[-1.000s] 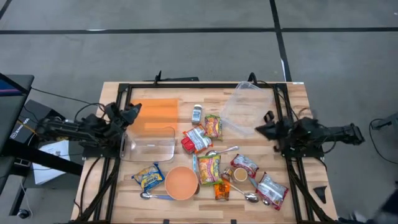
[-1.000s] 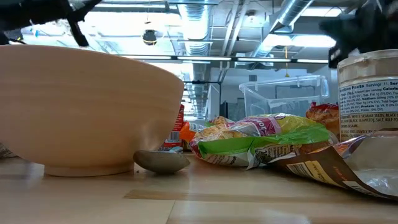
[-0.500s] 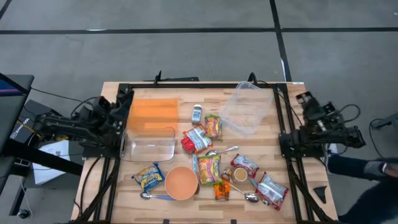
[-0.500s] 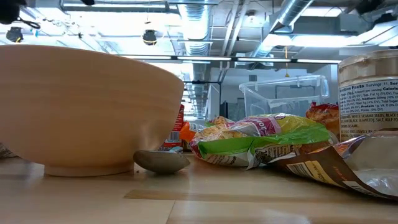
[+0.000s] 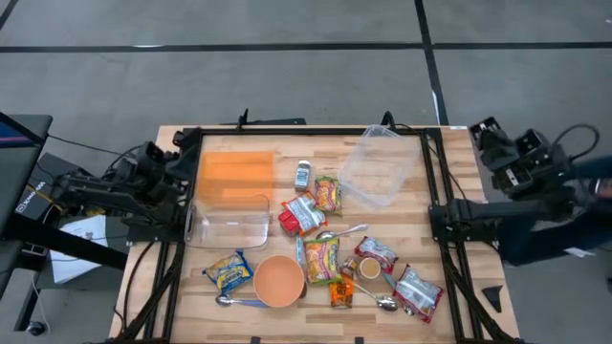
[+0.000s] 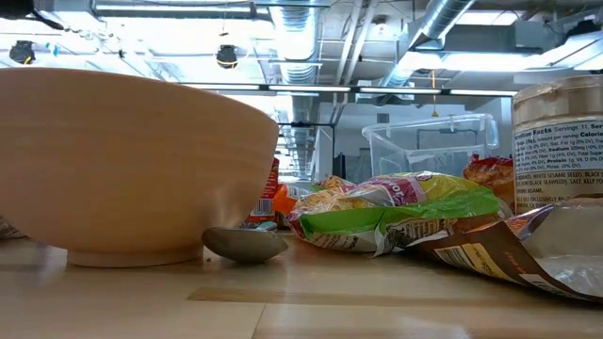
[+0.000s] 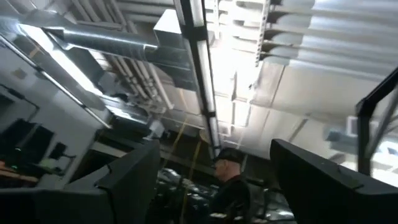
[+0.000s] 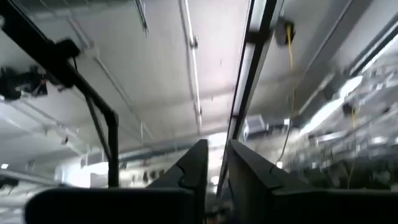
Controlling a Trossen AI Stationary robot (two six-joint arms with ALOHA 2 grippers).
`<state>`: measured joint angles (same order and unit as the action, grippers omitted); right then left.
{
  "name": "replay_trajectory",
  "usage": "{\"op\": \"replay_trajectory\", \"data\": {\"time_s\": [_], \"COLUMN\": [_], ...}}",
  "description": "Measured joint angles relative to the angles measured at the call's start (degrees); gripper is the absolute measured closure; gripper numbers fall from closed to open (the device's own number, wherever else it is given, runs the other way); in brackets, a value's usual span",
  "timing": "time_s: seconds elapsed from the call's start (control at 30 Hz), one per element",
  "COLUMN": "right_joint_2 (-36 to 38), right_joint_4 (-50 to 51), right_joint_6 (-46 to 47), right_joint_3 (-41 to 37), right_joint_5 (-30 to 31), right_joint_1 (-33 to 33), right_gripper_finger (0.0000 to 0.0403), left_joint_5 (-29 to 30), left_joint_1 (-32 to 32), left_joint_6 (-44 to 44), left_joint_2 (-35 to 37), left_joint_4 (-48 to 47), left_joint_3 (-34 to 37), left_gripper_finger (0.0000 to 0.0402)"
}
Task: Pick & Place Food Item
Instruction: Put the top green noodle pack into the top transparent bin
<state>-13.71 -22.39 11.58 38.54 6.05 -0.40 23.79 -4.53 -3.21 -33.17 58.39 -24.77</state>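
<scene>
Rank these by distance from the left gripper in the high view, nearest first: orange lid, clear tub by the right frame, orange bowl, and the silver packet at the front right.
From the left gripper, over the table's back left corner:
1. Orange lid, back left, right beside it.
2. Orange bowl, front centre.
3. Clear tub, back right.
4. Silver packet, front right corner, farthest.

A wooden desk (image 5: 440,172) carries an orange mat (image 5: 235,178), two clear plastic tubs (image 5: 229,221) (image 5: 379,166), an orange bowl (image 5: 279,281), several snack packets (image 5: 321,258) spread across its middle, a small jar (image 5: 369,268) and three spoons (image 5: 344,231).
</scene>
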Motion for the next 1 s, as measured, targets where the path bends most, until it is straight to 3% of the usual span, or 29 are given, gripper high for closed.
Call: {"op": "replay_trajectory", "data": {"time_s": [0.2, 0.33, 0.47, 0.73, 1.0], "right_joint_2": [-10.2, -15.4, -19.4, -24.2, -25.0], "right_joint_4": [13.1, 19.7, 27.6, 41.2, 46.0], "right_joint_6": [0.4, 0.0, 0.4, 0.3, 0.0], "right_joint_3": [13.4, 21.7, 30.0, 43.0, 45.4], "right_joint_5": [-0.1, -0.5, -0.5, -0.7, -0.1], "right_joint_1": [0.0, 0.0, 0.0, 0.0, 0.0], "right_gripper_finger": [0.0227, 0.0149, 0.0102, 0.0080, 0.0081], "left_joint_5": [1.6, 1.9, 1.9, 1.9, 1.9], "left_joint_1": [0.0, 0.0, 0.0, 0.0, 1.7], "left_joint_6": [2.8, 6.0, 7.9, 14.5, 18.3], "left_joint_2": [-3.3, -6.3, -9.6, -17.0, -23.4], "left_joint_4": [-3.6, -11.0, -19.7, -36.8, -45.5], "left_joint_3": [-5.3, -11.7, -19.7, -36.9, -47.5], "left_gripper_finger": [0.0094, 0.0085, 0.0077, 0.0070, 0.0070]}}
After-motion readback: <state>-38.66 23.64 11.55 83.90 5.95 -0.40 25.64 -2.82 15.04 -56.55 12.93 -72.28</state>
